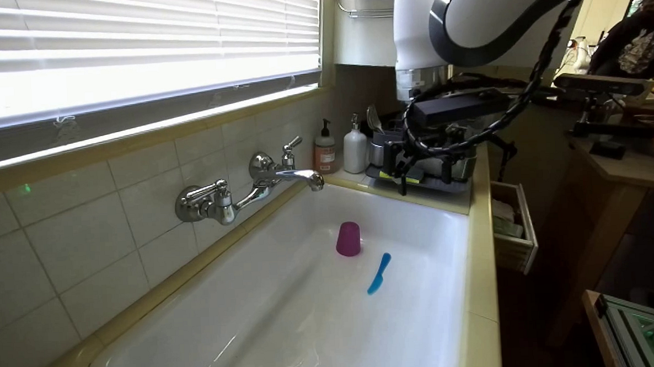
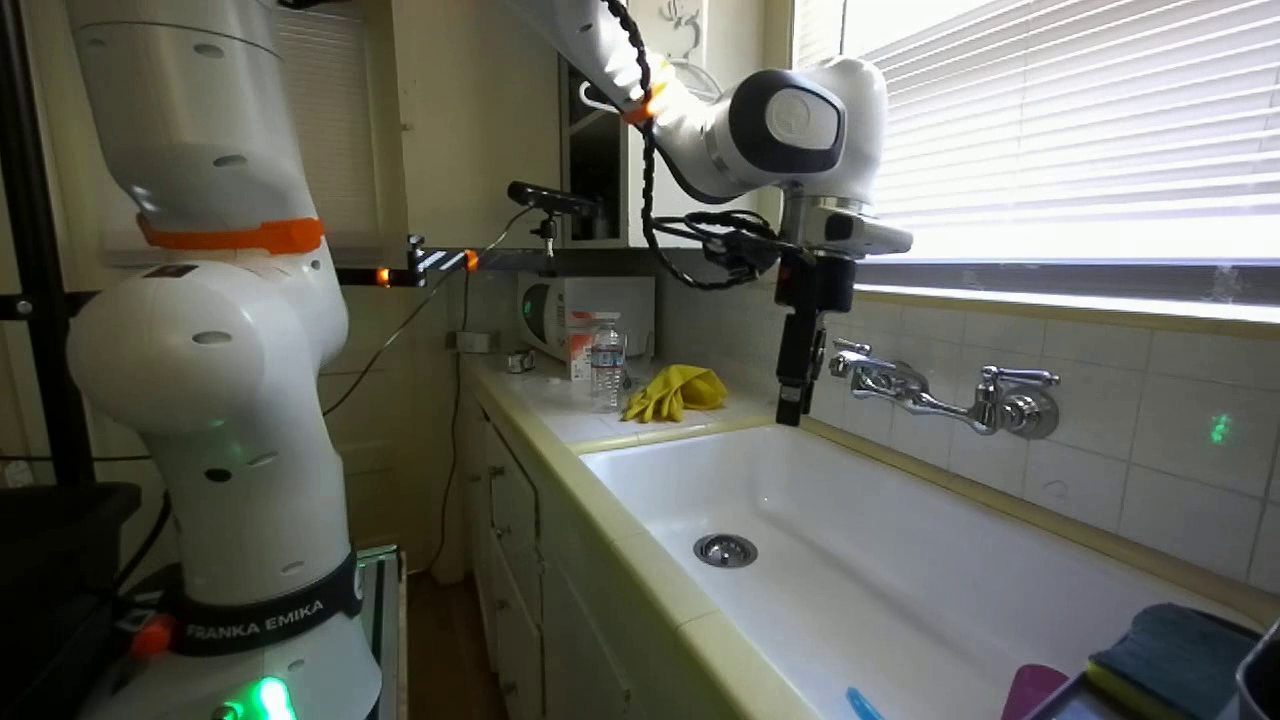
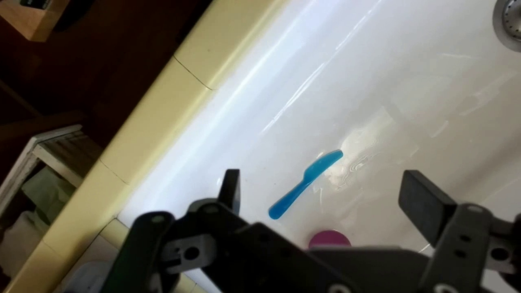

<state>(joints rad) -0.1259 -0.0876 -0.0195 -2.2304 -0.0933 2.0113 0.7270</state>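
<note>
My gripper is open and empty, with its two fingers wide apart. In both exterior views the gripper hangs above the white sink. A blue plastic knife lies flat on the sink bottom, below and between the fingers in the wrist view, touching neither. The knife shows whole in an exterior view; only its tip shows in an exterior view. A purple cup stands upside down beside the knife. In the wrist view the cup is partly hidden by the gripper.
A chrome wall faucet reaches over the sink. Two soap bottles stand at the sink's end. A sponge lies near the cup. Yellow gloves and a water bottle are on the counter. A drawer stands open.
</note>
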